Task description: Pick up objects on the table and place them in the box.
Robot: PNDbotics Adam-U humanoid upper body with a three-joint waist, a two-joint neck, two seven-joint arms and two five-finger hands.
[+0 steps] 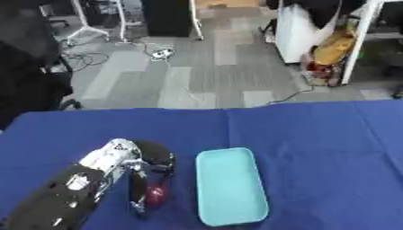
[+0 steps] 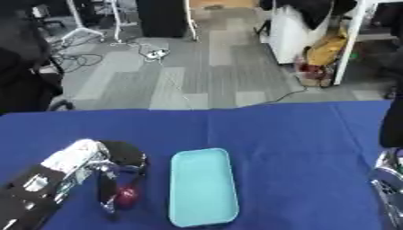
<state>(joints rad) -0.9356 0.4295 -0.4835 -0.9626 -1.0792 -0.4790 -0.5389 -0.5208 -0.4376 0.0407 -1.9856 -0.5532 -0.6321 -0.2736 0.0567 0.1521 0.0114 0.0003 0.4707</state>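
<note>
Lighting: even, bright, seemingly from overhead. Shadows: faint, soft on the blue tabletop (image 1: 315, 148). Glare: none marked. Focus: soft throughout; left robot hand (image 1: 150, 179) smeared, perhaps by motion. Edges: dark at the left border.

Beyond the blue-covered table (image 1: 315, 134) lies a floor (image 1: 197, 72) of grey carpet tiles in mixed shades. Cables (image 1: 94, 56) and a white power strip (image 1: 163, 54) trail across it. White stand legs (image 1: 82, 27) rise at the far left; a white frame (image 1: 362, 40) with yellow clutter (image 1: 334, 47) stands at right.
</note>
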